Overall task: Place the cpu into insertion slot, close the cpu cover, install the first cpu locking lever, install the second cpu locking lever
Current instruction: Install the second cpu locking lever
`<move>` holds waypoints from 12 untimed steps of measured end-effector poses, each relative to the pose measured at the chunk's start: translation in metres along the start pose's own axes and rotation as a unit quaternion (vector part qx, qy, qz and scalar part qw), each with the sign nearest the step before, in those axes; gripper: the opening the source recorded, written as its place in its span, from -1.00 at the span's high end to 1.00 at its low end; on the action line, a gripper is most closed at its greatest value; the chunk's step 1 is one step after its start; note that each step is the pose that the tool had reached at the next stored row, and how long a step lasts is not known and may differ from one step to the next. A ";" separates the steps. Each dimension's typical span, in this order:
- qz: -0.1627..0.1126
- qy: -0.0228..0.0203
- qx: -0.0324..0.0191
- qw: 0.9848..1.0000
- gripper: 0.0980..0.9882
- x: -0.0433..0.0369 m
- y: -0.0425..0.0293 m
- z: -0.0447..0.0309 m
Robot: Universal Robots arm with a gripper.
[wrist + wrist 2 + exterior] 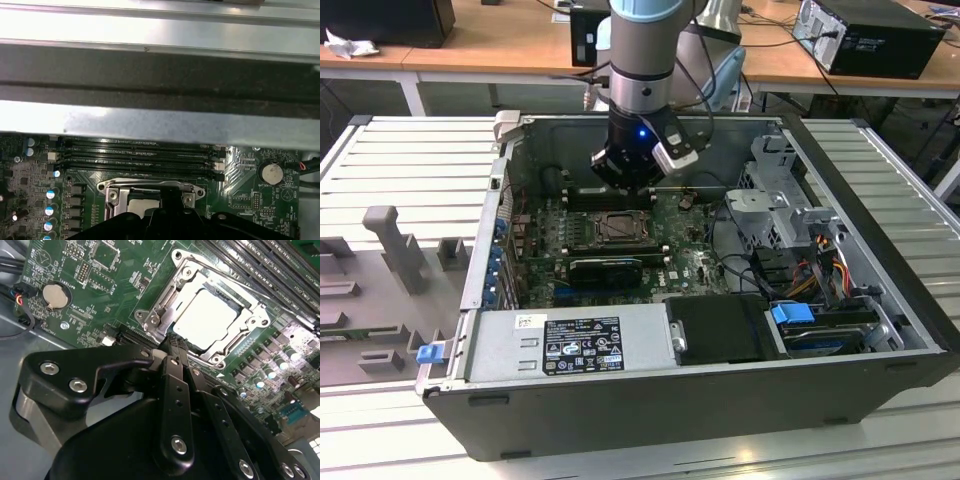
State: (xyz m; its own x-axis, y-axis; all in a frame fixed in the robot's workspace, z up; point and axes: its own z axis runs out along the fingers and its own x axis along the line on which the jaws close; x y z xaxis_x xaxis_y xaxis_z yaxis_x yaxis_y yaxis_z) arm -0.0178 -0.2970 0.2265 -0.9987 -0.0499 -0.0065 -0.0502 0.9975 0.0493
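An open desktop computer case point(880, 300) lies on its side on a ribbed metal table point(410, 160). A green motherboard point(700, 262) covers its floor. The robot arm point(642, 60) comes straight down into the case from above, wrist vertical, with a blue light glowing on it.

The gripper point(172, 346) hangs by the far edge of the insertion slot point(150, 315), a square socket with a silvery rim set in the green board. In the second wrist view its two black fingers point(175, 385) lie pressed close together, tips meeting with nothing between them, so the tool is clenched and holds nothing. Whether the tips touch the socket rim cannot be told.

The cpu point(205, 320), a flat pale square, lies level inside the slot, its edges parallel to the socket's sides. The cpu cover point(230, 345) lies down flat around it as a silvery frame.

Long black memory slots point(140, 152) run beside the socket, and a round coin battery point(270, 173) sits on the board.
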 end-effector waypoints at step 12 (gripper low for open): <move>0.000 0.000 0.000 1.000 0.98 0.0001 -0.0068 -0.0119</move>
State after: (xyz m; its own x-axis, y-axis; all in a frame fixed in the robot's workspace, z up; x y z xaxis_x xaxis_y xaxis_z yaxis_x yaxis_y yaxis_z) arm -0.0176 -0.3044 0.2381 -0.9988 -0.0495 -0.0064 -0.0497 0.9976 0.0484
